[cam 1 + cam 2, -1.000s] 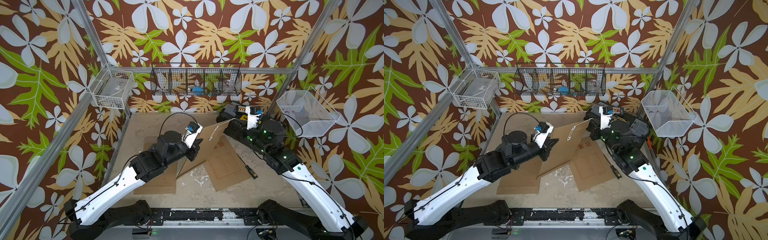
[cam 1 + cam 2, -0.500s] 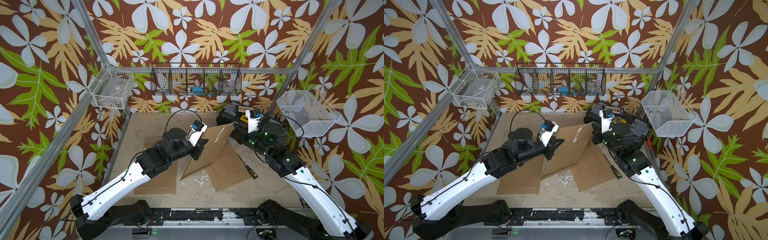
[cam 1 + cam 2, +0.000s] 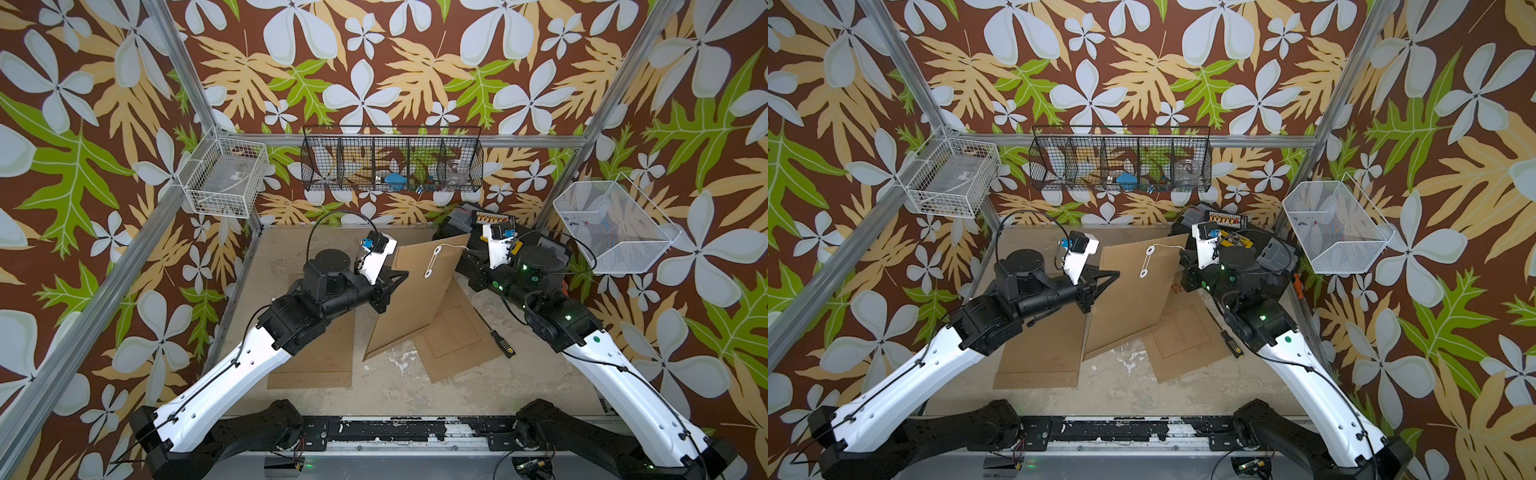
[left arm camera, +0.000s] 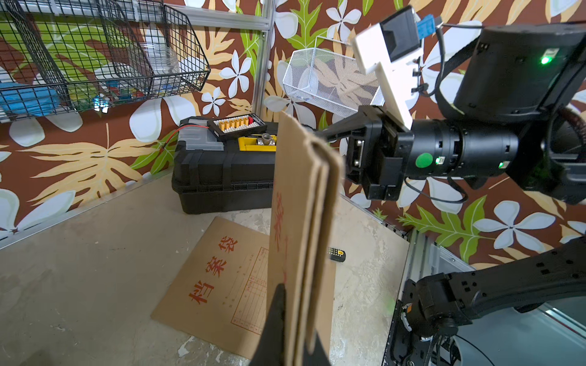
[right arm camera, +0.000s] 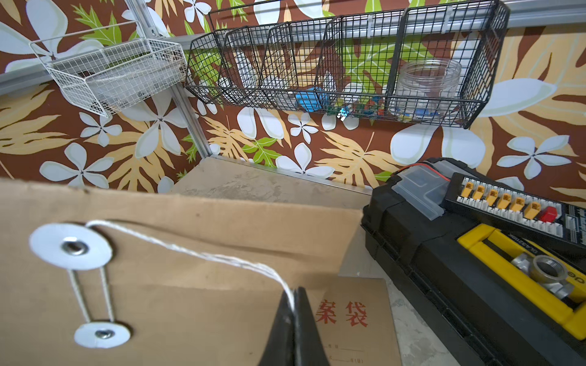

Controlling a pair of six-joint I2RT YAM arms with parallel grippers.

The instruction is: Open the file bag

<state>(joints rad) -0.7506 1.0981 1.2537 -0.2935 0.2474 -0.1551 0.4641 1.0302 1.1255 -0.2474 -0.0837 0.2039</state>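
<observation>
Left end effector (image 4: pixel 294 334) pinches one edge of the file bag (image 3: pixel 415 303), standing it upright above the table (image 3: pixel 386 376), apparently so its tie side faces across. A white string (image 5: pixel 190 253), looped between two paper discs (image 5: pixel 71 247), stretches taut to the right end effector (image 5: pixel 293 305), clamped on its free end, seemingly poised to unwind it. Spare bags (image 3: pixel 457 340) lie flat below.

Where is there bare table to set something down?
Bare tabletop shows at the near edge, between one flat brown paper file bag and the printed one, and in the far left corner. Crowded: the middle (upright brown file bag) and far right (black toolbox).
</observation>
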